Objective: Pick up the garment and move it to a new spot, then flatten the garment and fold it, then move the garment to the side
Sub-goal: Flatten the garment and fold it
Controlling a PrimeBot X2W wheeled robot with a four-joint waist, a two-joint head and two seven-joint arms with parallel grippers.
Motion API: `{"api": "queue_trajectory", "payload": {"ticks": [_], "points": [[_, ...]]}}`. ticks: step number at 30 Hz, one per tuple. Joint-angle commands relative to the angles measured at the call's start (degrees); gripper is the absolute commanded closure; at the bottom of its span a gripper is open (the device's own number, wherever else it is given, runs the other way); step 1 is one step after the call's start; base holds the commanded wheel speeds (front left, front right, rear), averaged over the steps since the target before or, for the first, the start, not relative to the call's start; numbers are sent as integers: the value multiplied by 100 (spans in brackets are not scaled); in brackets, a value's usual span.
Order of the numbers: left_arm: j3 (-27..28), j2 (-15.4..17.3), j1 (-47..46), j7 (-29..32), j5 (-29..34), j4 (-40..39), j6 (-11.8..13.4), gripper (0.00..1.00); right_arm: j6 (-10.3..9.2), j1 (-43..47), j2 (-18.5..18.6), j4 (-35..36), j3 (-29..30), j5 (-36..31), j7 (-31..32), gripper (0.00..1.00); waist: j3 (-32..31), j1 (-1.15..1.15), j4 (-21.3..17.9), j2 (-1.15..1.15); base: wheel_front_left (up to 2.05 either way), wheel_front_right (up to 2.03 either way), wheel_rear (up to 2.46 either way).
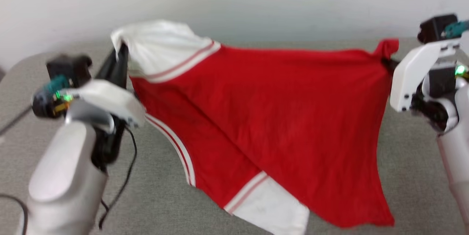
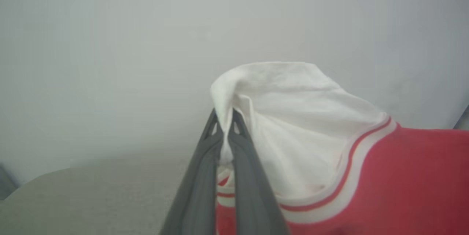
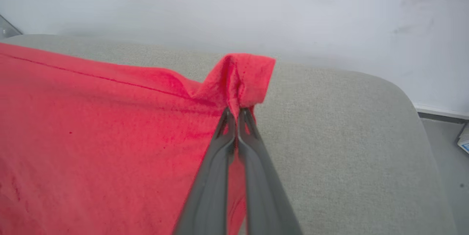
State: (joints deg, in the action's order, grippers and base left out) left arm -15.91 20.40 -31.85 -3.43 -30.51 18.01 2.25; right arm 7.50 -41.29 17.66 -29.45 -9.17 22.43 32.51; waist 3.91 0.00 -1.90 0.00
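Your left gripper (image 2: 224, 117) has its two dark fingers (image 2: 199, 191) pressed together on a pinch of white cloth, the edge of one white sleeve (image 2: 293, 117) of the garment (image 2: 403, 183). The sleeve bunches up over the fingertips and then spreads away to the right of the left wrist view, where a red-and-white stripe trim (image 2: 348, 187) meets the red body. Your right gripper (image 3: 236, 112) is likewise clamped, its fingers (image 3: 212, 183) closed on a small folded tuft at a red corner of the shirt. From there a taut top edge with a stitched hem line runs off to the left of the right wrist view. In the head view the shirt hangs spread between the two grippers, the left one high at the upper left and the right one at the upper right. The top edge is pulled nearly straight from grip to grip. Below that edge the red cloth falls in a broad sheet with a long diagonal crease, and a second white sleeve (image 1: 271, 205) sits at its lower middle. The lower red corner reaches toward the bottom right, and you cannot tell whether it touches what lies below. Under the shirt is a grey cushioned surface (image 1: 165, 198), with a pale wall (image 1: 234, 0) behind it. A black cable (image 1: 128, 169) loops down from your left wrist. The head view is somewhat blurred.
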Motion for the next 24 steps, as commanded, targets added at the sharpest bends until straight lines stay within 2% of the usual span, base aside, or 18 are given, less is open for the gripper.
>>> {"api": "queue_trajectory", "payload": {"ticks": [1, 9, 10, 19, 24], "points": [[29, 38, -359, 6, 34, 207, -56, 100, -2, -249, -32, -47, 37, -65, -152, 100, 155, 0, -70, 0, 0, 0, 0], [104, 182, -2680, -209, 295, 1213, -247, 100, -4, -1757, -53, -189, 223, -505, -1166, 100, 1090, 0, -192, 0, 0, 0, 0], [104, 182, -2680, -209, 295, 1213, -247, 100, -4, -1757, -53, -189, 223, -505, -1166, 100, 1090, 0, -192, 0, 0, 0, 0], [83, 393, -4958, -459, 598, 1820, -463, 100, -5, -3592, 53, -196, 285, -862, -1871, 100, 2115, 0, -174, 0, 0, 0, 0], [26, 407, -5675, -519, 669, 2188, -556, 100, -5, -4189, 112, -482, 203, -851, -2096, 100, 2522, 0, -128, 0, 0, 0, 0]]}}
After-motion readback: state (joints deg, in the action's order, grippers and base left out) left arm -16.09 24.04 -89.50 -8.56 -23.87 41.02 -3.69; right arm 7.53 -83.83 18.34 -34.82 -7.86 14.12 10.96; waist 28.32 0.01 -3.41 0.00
